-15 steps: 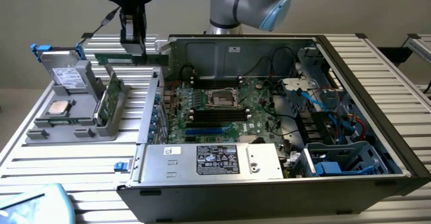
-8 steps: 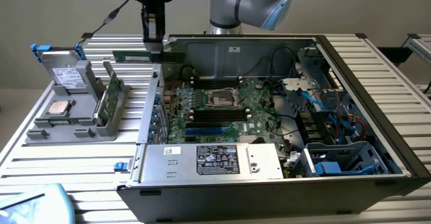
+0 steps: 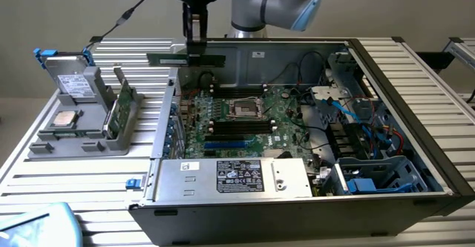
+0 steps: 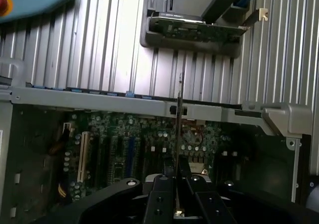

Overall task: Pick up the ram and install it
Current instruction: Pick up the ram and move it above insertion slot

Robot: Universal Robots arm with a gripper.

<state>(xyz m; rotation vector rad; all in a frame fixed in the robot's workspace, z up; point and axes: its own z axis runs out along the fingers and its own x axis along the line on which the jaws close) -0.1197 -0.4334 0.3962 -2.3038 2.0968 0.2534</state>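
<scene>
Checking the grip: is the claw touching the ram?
Touching. In the exterior view the ram hangs in mid-air from the claw; the wrist view shows it pinched between the fingers.

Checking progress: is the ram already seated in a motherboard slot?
No, the claw holds the ram in the air above the case, apart from the motherboard.
</scene>
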